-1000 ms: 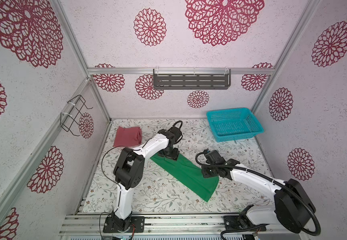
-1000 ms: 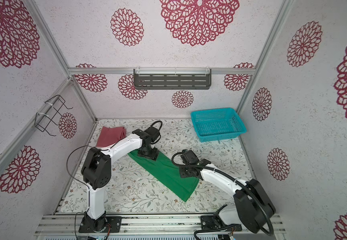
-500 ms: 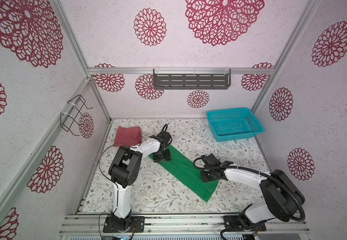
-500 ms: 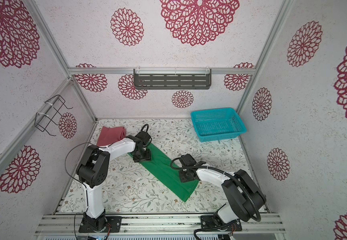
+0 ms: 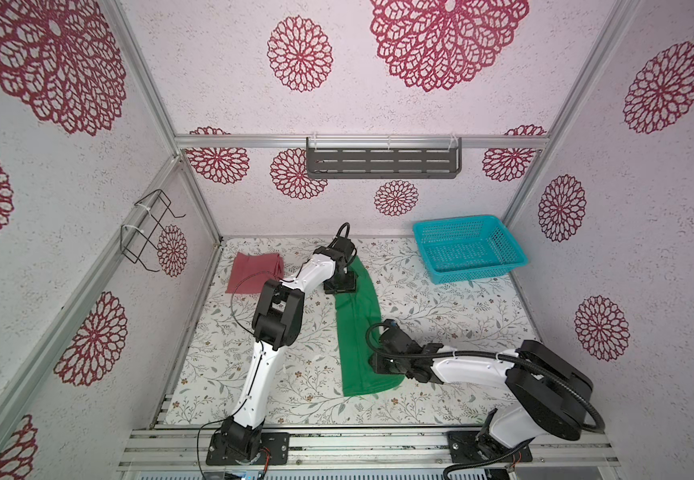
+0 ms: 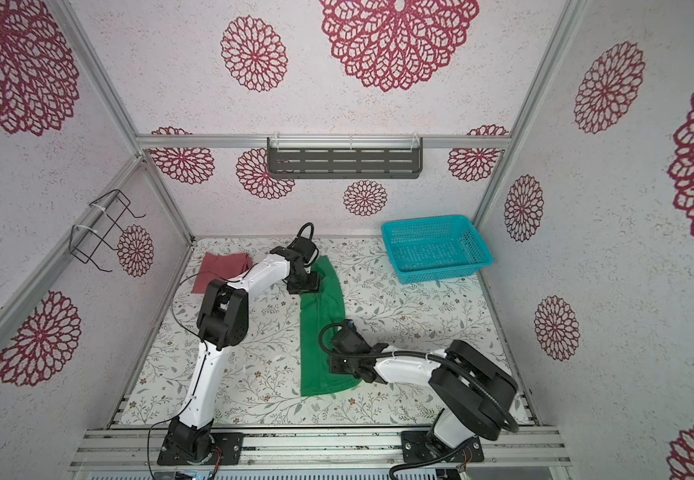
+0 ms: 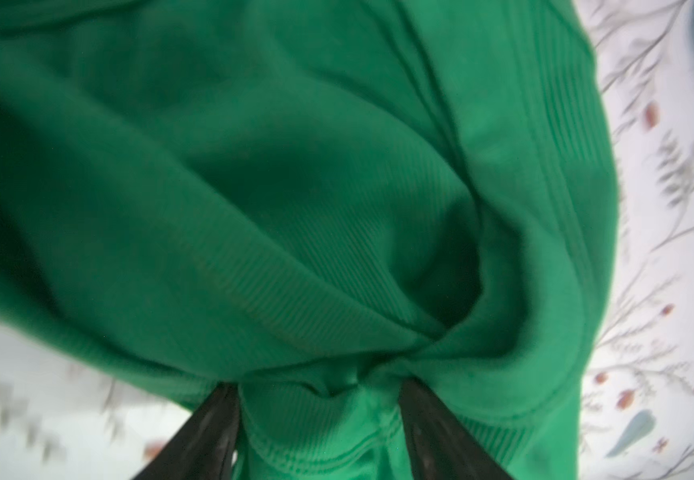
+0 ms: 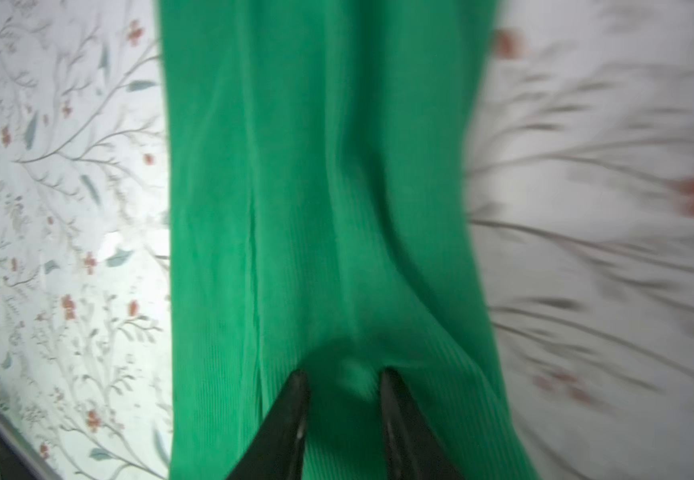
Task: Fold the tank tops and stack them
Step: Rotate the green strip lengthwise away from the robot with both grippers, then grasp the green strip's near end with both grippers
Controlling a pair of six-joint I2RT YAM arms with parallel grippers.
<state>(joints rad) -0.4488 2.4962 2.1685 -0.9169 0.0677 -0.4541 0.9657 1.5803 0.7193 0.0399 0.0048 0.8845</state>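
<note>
Floral tabletop [image 5: 440,316]: long ribbed green tank top [image 5: 355,328], ends between the opening fingers of left hand [image 7: 318,388] and right hand [image 8: 344,376].

Bench [image 5: 440,316] open centre right and lower left of frame. Basket [image 5: 474,274] blocks upper right; red top [image 5: 249,272] upper left; green top [image 5: 355,332] strip with both arms [image 5: 278,316] spans the middle.

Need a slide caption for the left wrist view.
Left gripper opens around a bunched edge of the green tank top over the floral tabletop.
</note>
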